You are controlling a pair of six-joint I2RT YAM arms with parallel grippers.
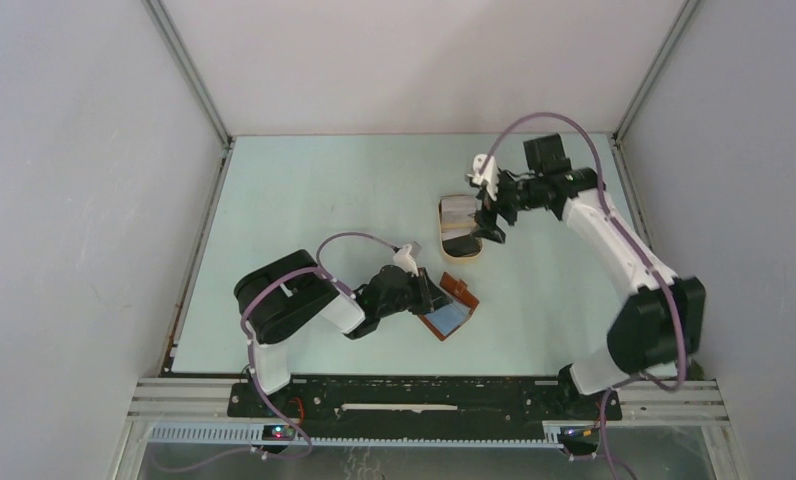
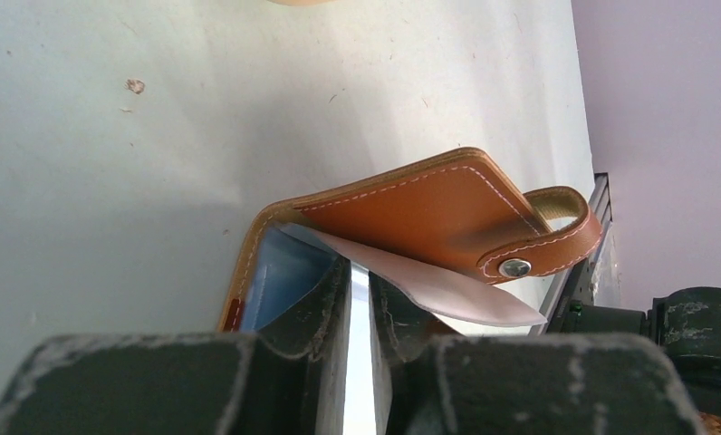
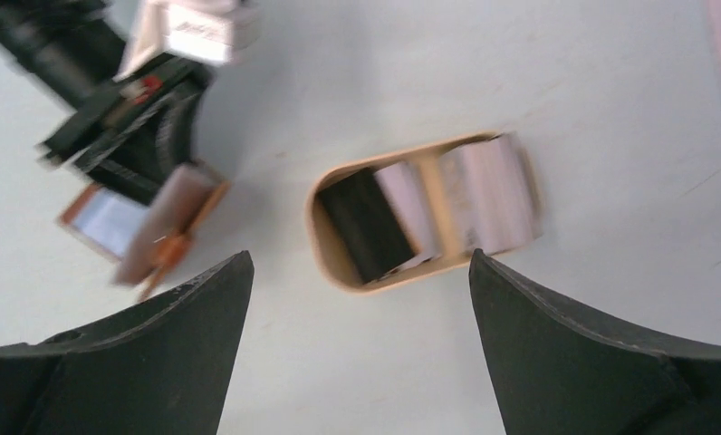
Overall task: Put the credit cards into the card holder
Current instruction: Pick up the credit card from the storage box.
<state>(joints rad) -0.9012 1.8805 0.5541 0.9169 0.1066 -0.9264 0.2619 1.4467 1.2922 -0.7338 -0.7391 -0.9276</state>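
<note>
Where my left claw [image 1: 432,294] sits: low over the desk [image 1: 314,200], front centre, tips right at the open wallet [image 1: 456,300].
Left claw state: fingers [image 2: 313,313] pressed nearly together, pinching the open wallet's thin inner sleeve between them.
Grip position: fingertips are at the wallet's mouth, just below the raised flap.
Pale sheet [image 2: 447,290]: lies under the flap and pokes out to the right; cannot tell if it is part of the pinched sleeve.
Wallet look: reddish-brown leather with white stitching, bottom half resting on the desk, top flap tilted up rather than flat.
Strap [image 2: 561,231]: loops off the flap's right edge, with a metal snap [image 2: 515,267] on it, unfastened.
Blue card [image 1: 448,320]: already inside the wallet's lower half, face up, beside my left fingers.
Right claw [image 3: 359,263] place: raised over the back right part of the desk, above the tray [image 3: 315,231], not touching it.
Right claw state: fingers spread wide, nothing between them.
Tray: tan oval, lying on the desk behind the wallet and a bit right of it, the two apart.
Black card [image 3: 366,225]: in one end of the tray.
Pale cards [image 3: 488,192]: fill the rest of the tray, overlapping; the right wrist view is blurred, so I cannot tell how many.
</note>
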